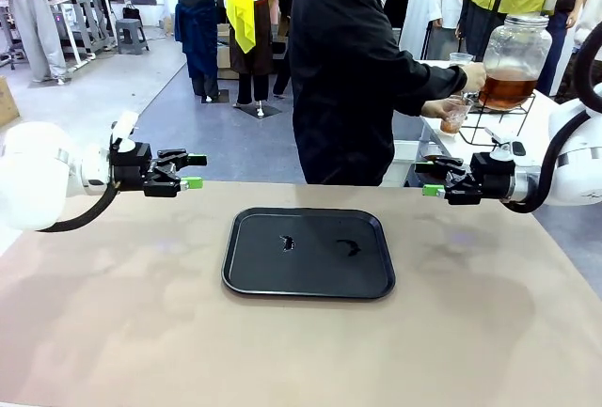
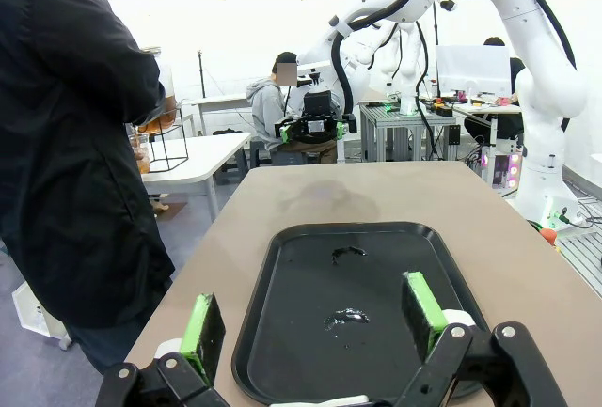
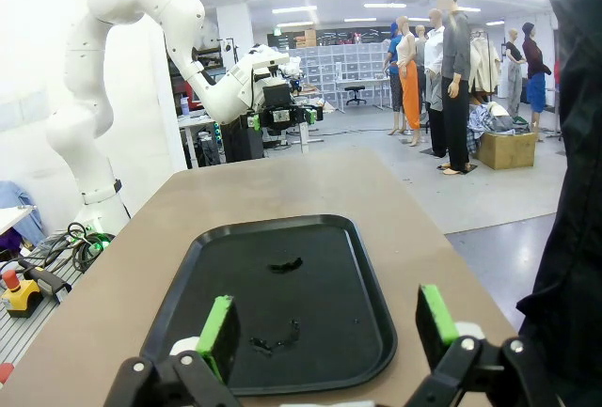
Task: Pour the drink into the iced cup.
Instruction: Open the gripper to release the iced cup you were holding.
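The drink (image 1: 506, 88) is amber liquid in the lower part of a round clear glass dispenser jar (image 1: 515, 45) on a wire stand at the far right. A person in black holds a clear cup (image 1: 455, 115) at the jar's spigot; I cannot make out ice in it. My left gripper (image 1: 193, 170) hovers open over the table's left side, far from the jar. At the right, my right gripper (image 1: 430, 179) is open and below the cup. Both wrist views show green pads wide apart, left gripper (image 2: 313, 318) and right gripper (image 3: 327, 322), with nothing between them.
A black tray (image 1: 310, 275) lies mid-table with two small wet marks and nothing standing on it; it lies ahead of each gripper as the tray (image 2: 376, 275) and the tray (image 3: 235, 285). The person's body (image 1: 348, 69) stands at the far edge. A second clear cup (image 1: 461, 57) sits beside the jar.
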Controlling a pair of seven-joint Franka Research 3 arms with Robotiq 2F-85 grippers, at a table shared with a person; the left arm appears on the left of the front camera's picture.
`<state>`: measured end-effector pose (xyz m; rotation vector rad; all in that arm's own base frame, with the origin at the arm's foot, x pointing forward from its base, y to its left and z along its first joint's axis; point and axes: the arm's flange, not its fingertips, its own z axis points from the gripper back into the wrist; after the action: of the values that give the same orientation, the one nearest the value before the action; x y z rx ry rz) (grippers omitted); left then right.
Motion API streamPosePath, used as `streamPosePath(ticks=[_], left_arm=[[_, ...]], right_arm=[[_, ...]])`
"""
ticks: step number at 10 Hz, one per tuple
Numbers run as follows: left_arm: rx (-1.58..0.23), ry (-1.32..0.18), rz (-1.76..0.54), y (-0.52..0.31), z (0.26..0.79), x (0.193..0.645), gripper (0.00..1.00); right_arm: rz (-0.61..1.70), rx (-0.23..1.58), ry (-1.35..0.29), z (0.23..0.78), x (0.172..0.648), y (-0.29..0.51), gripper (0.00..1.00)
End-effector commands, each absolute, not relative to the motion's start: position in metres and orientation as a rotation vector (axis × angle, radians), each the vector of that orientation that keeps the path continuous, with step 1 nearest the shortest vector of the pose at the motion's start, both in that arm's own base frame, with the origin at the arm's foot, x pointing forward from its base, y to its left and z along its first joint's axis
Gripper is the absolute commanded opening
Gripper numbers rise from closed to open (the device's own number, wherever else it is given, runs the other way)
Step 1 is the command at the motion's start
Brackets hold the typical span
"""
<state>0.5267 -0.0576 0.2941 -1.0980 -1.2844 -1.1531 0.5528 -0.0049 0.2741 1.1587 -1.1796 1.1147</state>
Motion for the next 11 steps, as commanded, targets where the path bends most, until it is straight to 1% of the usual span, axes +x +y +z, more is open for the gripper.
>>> streamPosePath(ticks=[1,11], left_arm=[[-1.103,-1.283,-1.149,-0.0584,0.2967,0.5277,1.00],[-1.103,-1.283,-1.149,-0.0584,0.2967,0.5277,1.00]], right_arm=[[1.120,1.160,-1.180,0.2777,0.5531,-0.0026,1.00],[1.120,1.160,-1.180,0.2777,0.5531,-0.0026,1.00]])
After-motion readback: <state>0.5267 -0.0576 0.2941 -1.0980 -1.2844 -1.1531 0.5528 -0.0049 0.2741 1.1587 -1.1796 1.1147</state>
